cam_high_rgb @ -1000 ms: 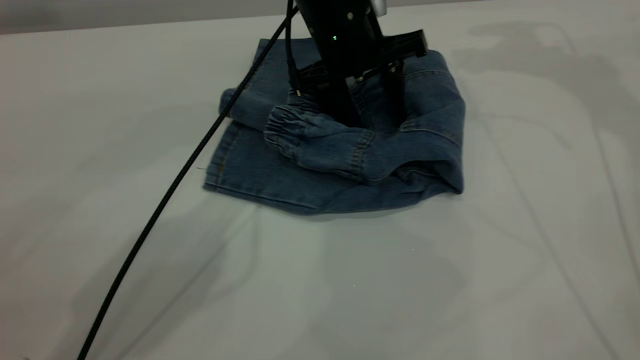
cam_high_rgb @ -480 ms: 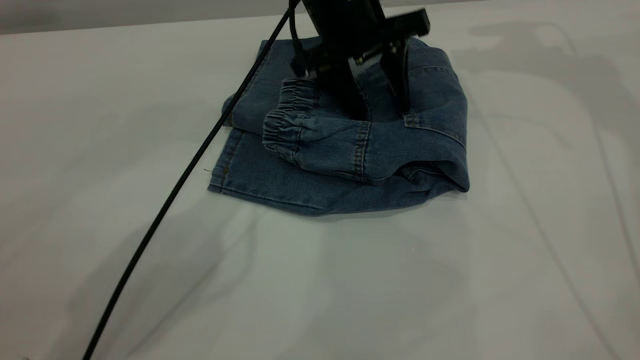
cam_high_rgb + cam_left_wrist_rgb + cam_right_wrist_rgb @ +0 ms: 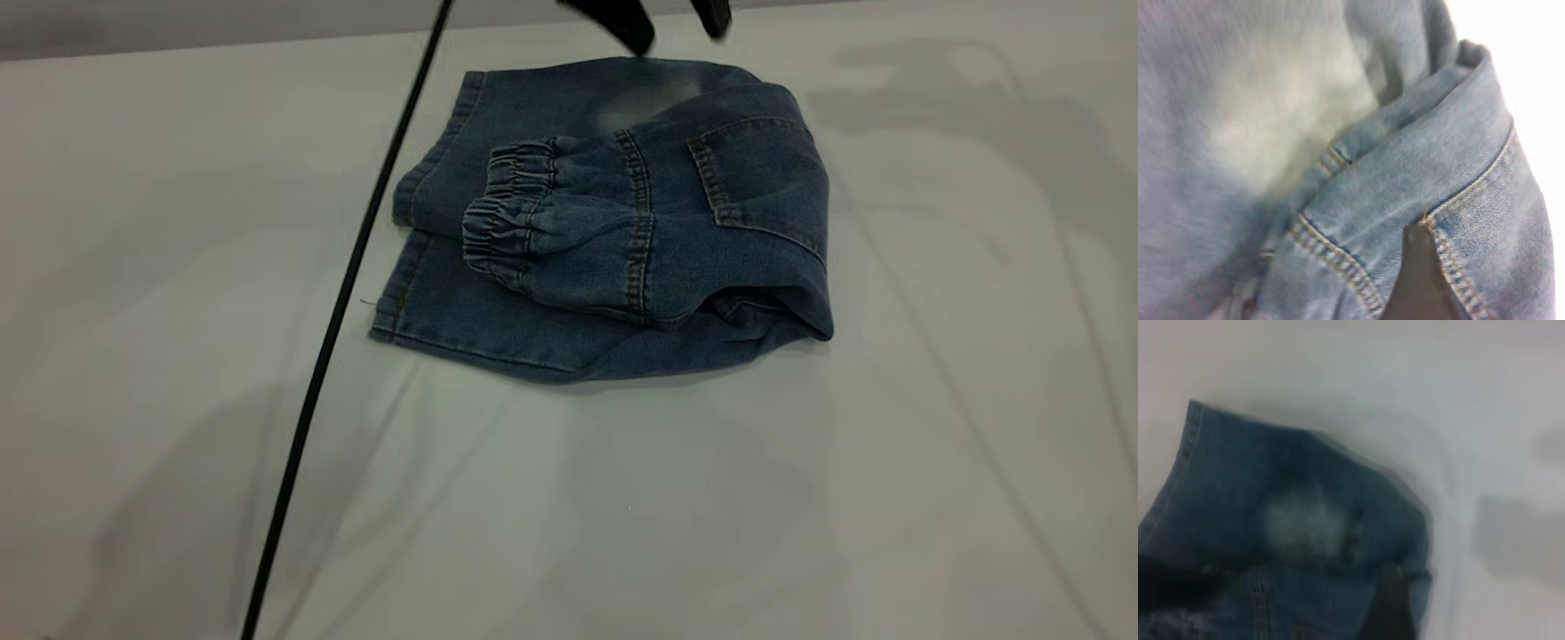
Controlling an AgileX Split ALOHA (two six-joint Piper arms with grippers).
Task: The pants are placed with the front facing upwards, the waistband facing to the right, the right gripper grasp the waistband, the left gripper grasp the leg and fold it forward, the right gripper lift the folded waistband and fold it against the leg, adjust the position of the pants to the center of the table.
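Exterior view, pants: the pants (image 3: 613,240) lie folded on the pale surface (image 3: 800,498), toward its far middle; the waistband (image 3: 507,227) rests doubled over the leg layer, gathered edge facing the view's left.
Exterior view, hand: only two dark fingertips of one hand (image 3: 676,20) show at the top edge, above the far side of the denim and clear of it; they stand apart and carry nothing. Which arm they belong to I cannot tell here. A black cable (image 3: 347,293) slants across the near left.
Left wrist view: denim fills the picture, a pale faded patch (image 3: 1278,113) beside a stitched seam; one dark tip of the left hand (image 3: 1421,280) hovers close over the cloth. Its grip I cannot tell.
Right wrist view: the folded corner and faded patch below; two dark tips of the right hand (image 3: 1395,603) show. Its grip I cannot tell.
Step in hand: both folds look done; centring remains.
Next move: it calls for a grip or press on the bundle that slides it toward the middle without undoing the fold.
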